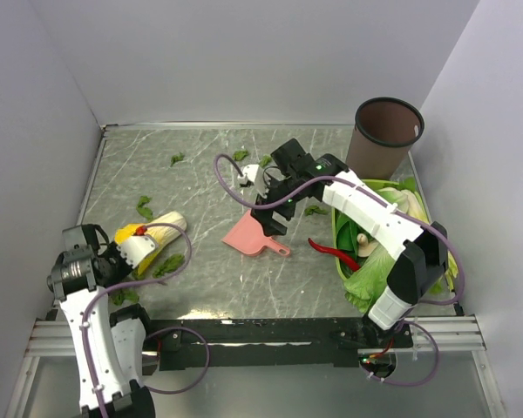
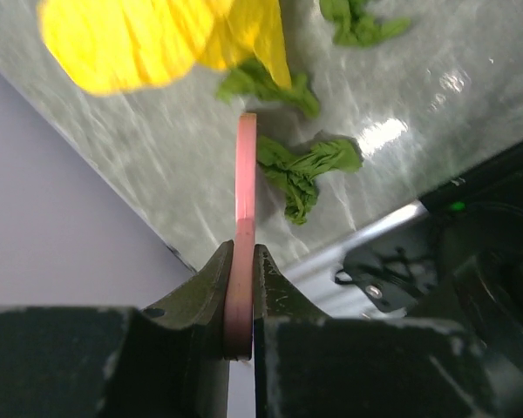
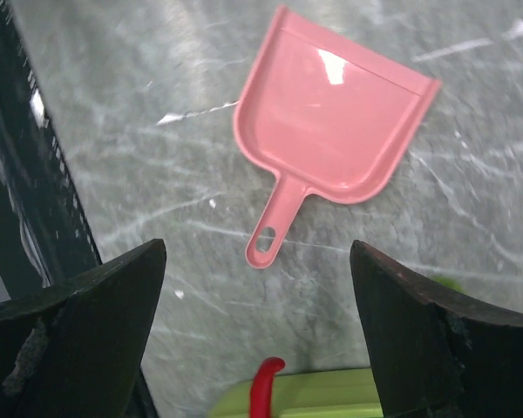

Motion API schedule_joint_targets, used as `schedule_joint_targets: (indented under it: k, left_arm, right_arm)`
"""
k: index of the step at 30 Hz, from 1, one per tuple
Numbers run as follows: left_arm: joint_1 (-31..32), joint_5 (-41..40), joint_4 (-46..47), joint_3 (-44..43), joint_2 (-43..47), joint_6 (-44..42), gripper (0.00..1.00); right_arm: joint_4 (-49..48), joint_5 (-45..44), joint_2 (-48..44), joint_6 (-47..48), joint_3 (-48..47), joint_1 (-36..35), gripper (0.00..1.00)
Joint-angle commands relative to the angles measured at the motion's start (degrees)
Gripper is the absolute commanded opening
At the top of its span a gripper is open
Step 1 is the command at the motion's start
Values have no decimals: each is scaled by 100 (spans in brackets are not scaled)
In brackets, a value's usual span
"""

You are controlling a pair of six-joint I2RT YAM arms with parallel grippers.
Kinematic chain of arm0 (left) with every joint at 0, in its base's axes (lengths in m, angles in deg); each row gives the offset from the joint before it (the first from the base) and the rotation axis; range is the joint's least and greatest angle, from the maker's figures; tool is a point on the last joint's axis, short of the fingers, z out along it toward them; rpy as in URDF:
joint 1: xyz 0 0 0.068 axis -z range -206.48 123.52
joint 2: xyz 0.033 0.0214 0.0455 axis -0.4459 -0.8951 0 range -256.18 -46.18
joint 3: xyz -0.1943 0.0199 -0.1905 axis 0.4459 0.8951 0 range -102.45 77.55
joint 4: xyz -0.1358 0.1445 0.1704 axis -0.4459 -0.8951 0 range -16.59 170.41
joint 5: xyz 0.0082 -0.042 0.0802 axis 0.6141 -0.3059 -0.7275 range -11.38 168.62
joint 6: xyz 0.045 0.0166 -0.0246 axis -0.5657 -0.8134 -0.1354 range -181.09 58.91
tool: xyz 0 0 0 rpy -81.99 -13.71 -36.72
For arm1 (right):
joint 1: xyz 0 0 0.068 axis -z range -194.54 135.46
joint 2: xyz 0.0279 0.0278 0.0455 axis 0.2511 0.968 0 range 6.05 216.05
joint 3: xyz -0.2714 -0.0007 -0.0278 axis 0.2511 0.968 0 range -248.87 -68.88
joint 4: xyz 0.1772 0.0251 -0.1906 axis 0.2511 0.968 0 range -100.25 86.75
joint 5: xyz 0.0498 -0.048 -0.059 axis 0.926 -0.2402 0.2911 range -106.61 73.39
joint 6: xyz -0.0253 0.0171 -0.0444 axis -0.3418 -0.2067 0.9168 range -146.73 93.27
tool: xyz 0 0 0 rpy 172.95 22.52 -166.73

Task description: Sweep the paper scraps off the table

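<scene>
Several dark-green paper scraps lie on the grey-green table: near the back, by the cabbage and at the front left. In the left wrist view, scraps lie just beyond my fingers. My left gripper is shut on a thin pink flat piece, seen edge-on, low over the front-left corner. My right gripper is open and empty, hovering above the pink dustpan. The dustpan lies flat with its handle below my fingers.
A yellow-and-white cabbage lies next to the left gripper. A brown bin stands at the back right. A green basket of pale leafy vegetables sits at the right, with a red chilli on its rim. A metal rail runs along the near edge.
</scene>
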Motion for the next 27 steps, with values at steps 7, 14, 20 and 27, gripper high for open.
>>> schedule_joint_targets:
  k: [7, 14, 20, 27]
  left_arm:
    - [-13, -988, -460, -837, -262, 832, 1]
    - [-13, -1532, -460, -1250, -788, 1719, 1]
    - [-21, -1886, -451, -1294, -1166, 1799, 1]
    - [-21, -1122, -460, -1408, -1773, 2300, 1]
  right_arm:
    - [-79, 1126, 835, 729, -848, -66, 83]
    - [-344, 1399, 783, 646, -541, 49, 82]
    - [518, 293, 317, 1000, 179, -92, 86]
    - [-202, -859, -343, 419, 1865, -110, 90]
